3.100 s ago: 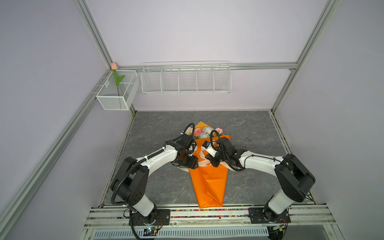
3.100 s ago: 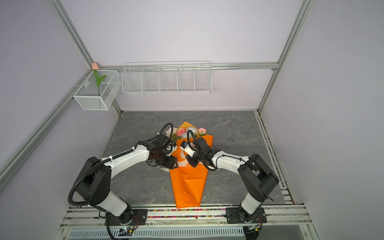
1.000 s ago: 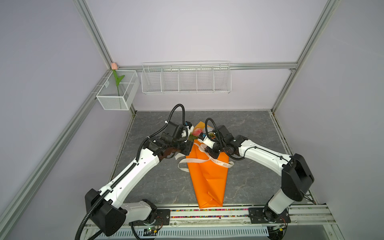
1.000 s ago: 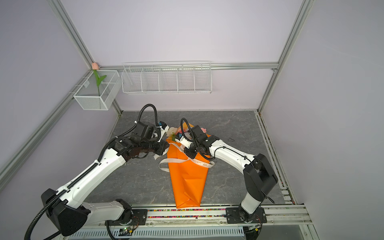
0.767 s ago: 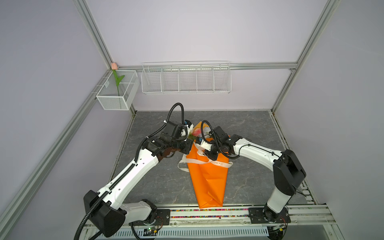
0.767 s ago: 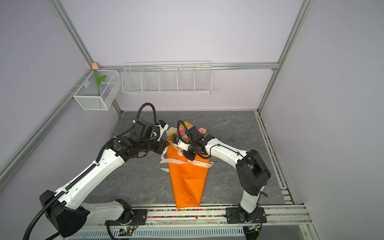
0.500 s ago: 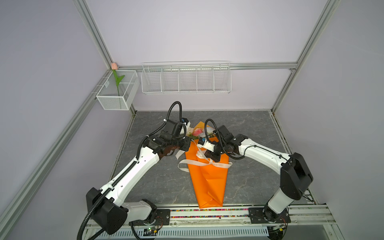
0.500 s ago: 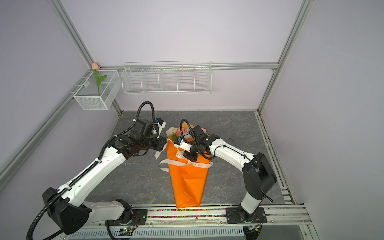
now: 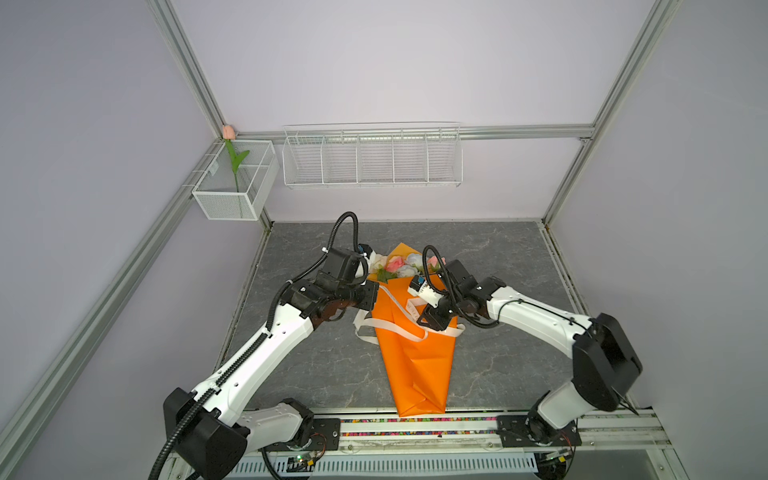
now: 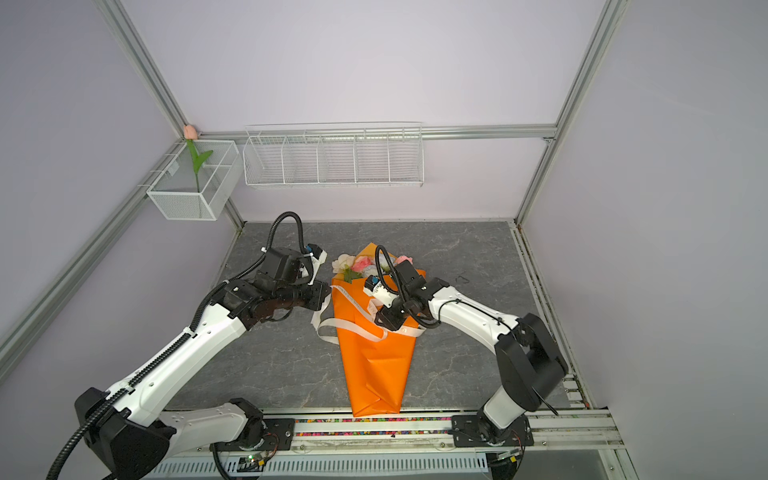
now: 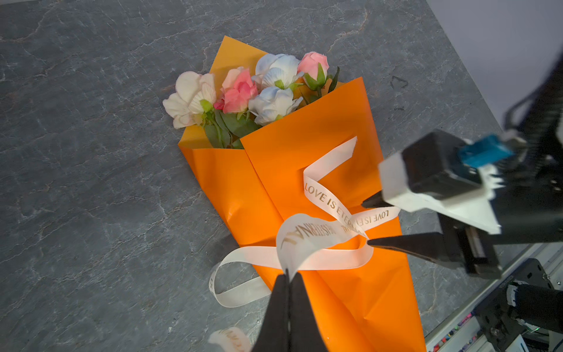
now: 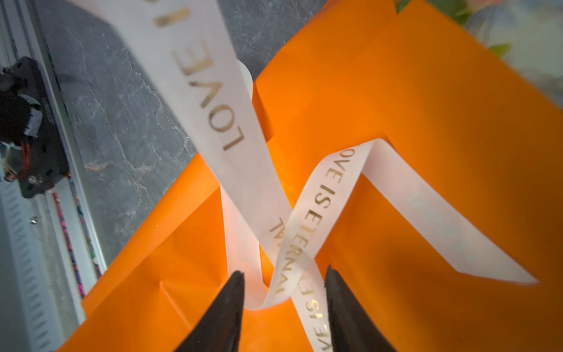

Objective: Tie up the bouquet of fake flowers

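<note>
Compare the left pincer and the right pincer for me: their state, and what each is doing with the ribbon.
The left pincer is shut, pinching the ribbon; the right pincer stands open, gripping nothing. The left pincer sits at the bouquet's left edge, while the right pincer straddles the ribbon's crossing over the orange wrapping. Both have black fingers.
</note>
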Robot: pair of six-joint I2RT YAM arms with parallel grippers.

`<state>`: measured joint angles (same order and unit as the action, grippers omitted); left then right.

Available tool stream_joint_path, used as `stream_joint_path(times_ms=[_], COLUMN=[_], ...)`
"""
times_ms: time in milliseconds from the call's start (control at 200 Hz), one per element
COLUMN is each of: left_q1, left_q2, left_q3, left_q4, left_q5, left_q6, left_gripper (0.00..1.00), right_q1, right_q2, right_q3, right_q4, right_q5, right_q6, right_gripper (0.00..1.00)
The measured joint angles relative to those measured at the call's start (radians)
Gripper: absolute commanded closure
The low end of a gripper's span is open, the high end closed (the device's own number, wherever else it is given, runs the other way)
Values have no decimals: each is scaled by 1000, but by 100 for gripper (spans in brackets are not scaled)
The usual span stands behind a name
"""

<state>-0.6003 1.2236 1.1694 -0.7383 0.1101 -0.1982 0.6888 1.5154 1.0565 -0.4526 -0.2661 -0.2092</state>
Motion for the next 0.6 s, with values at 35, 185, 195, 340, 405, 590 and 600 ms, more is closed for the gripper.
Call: stream_joint_path(times_ms=[35,185,195,340,405,590,600], left_q1=[0,0,0,0,0,0,0], left_q2=[4,15,15,15,16,23,23], left_q3=[1,5,5,12,16,18,18], left_q4=[-1,-5,-5,-13,-16,-23,-23], left_q5=[3,15,16,19,19,24,25], left_q6=[0,1,1,1,2,8,8], left_gripper=[100,100,100,100,100,100,100], right_q1=[0,53,59,105,105,131,135], right_q2=[-44,-166,-168,-117,-92,-63,-60], right_q3=[-32,-183,-193,-253,-259,-312,-316], right_q4=[20,137,144,176,199,310,322], right_q5=[9,55,60,111,143,259,268], right_q6=[-11,-154,-168,-334,-402,-546,-553], right_gripper=[11,9,8,1,0,4,4])
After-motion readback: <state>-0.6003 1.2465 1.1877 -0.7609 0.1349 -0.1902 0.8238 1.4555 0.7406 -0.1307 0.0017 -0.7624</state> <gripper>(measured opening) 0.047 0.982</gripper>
